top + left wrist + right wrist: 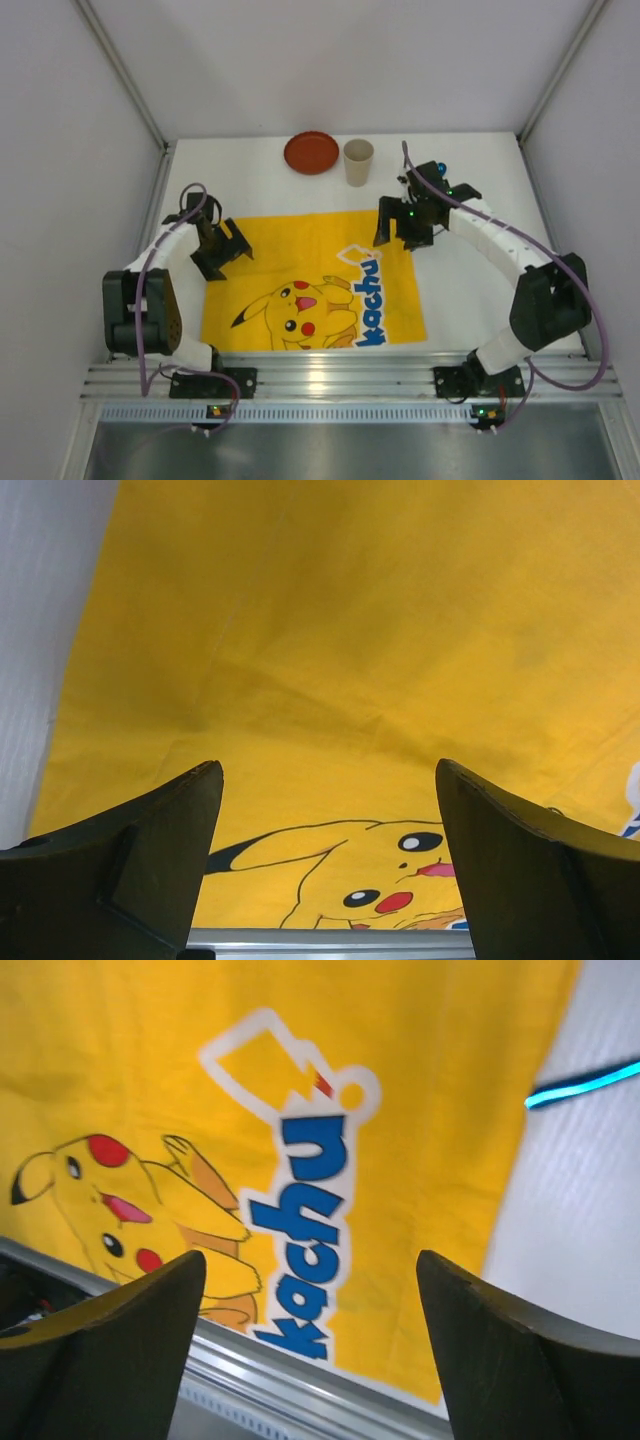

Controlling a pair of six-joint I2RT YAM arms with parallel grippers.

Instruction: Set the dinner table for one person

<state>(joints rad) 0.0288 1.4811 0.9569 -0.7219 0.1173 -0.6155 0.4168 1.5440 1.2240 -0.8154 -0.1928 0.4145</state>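
The white dinner table carries a yellow Pikachu cloth mat, spread flat at its near middle; the mat also shows in the left wrist view and the right wrist view. A red-brown plate and a beige cup stand at the far edge, beyond the mat. My left gripper is open and empty above the mat's far left corner. My right gripper is open and empty above the mat's far right corner. Both hang above the cloth without touching it.
An aluminium rail runs along the near edge, also seen in the right wrist view. White walls close in the left, right and back. A thin blue object lies on the bare tabletop right of the mat.
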